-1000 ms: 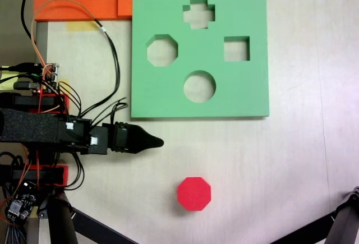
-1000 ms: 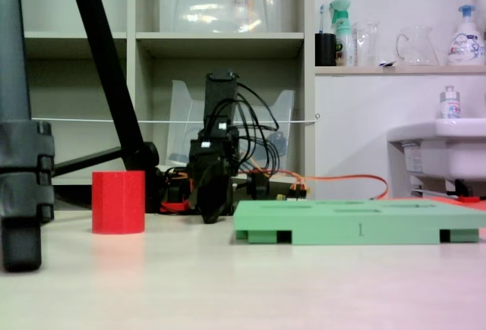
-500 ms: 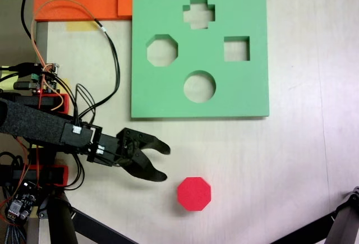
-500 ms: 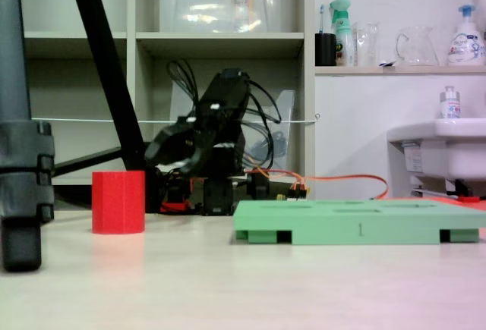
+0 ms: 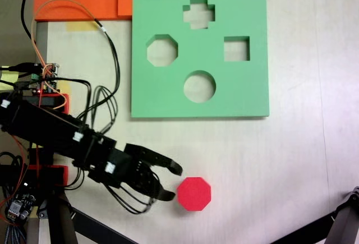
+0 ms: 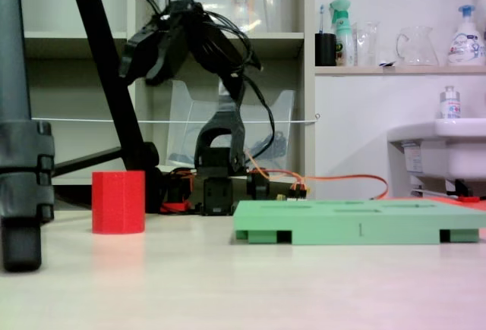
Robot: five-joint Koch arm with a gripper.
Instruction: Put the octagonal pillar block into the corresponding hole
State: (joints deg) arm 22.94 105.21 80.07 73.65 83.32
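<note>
Gripper point(image 5: 175, 182) spread wide, now raised higher, nearer red block point(image 5: 194, 193)

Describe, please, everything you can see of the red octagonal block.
The octagonal pillar block is a bright red, foam-looking prism with an eight-sided top and flat vertical sides. It stands upright on the pale table, below the green board in the top-down fixed view. Nothing touches it; the open gripper hangs above, slightly to its left.
</note>
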